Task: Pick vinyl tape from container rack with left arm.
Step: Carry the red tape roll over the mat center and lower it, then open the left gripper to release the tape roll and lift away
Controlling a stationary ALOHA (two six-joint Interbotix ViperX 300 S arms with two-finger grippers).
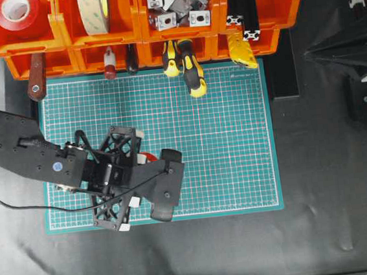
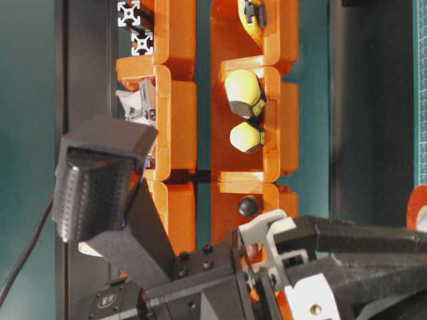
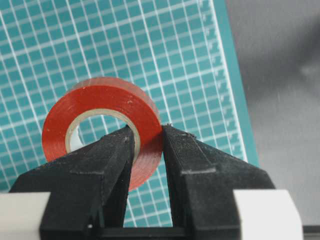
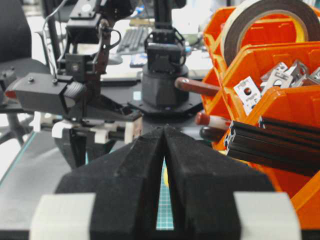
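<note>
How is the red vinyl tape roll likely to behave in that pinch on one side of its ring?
The vinyl tape looks stiff: the left gripper pinches its wall, one finger through the core, with no visible flattening. Its glossy face could be slippery, so it may pivot about that single grip. Being a round ring, it would probably roll if released on edge over the cutting mat.

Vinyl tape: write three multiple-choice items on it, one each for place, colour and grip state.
1. Where is the vinyl tape that the left pincer holds?
A. In an orange bin
B. Over the green cutting mat
C. Over the bare black table

2. What colour is its outer ring?
A. Red
B. Cream
C. Yellow

3. How does the pincer meet it?
A. One finger through the core, one outside
B. Both fingers outside
C. Open, not touching

Answers: B, the mat's grid fills the left wrist view behind it; A, the ring is glossy red; A, the fingers pinch the roll's wall.
</note>
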